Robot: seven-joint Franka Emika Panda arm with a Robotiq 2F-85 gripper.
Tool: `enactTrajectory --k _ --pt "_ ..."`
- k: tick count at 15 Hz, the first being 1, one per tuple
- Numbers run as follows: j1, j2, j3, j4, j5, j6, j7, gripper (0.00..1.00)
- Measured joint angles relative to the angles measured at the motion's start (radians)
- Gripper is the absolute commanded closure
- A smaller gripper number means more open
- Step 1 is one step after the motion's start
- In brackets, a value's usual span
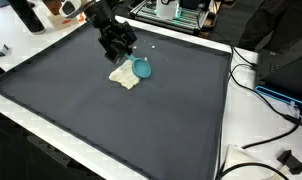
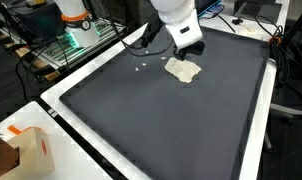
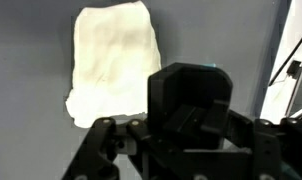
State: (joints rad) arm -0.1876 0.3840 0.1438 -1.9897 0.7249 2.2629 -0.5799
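The cloth [image 1: 123,74] and teal bowl [image 1: 141,68] interrupt the open dark mat [image 1: 111,120].

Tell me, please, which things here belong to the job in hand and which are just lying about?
In hand:
- gripper, poised over the cloth
- cream cloth, lying flat
- teal object at the cloth's edge
- dark mat under both

Lying about:
- cardboard box beside the table
- cables off the mat
- small black part near a corner
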Motion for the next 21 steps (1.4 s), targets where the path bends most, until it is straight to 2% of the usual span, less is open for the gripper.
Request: enactTrajectory --k 14,21 --pt "0.0 -0.001 -0.045 0.011 0.112 -0.119 -0.097 0.81" --pt "0.0 -0.031 -0.082 0.013 0.125 -0.206 -0.1 0.81"
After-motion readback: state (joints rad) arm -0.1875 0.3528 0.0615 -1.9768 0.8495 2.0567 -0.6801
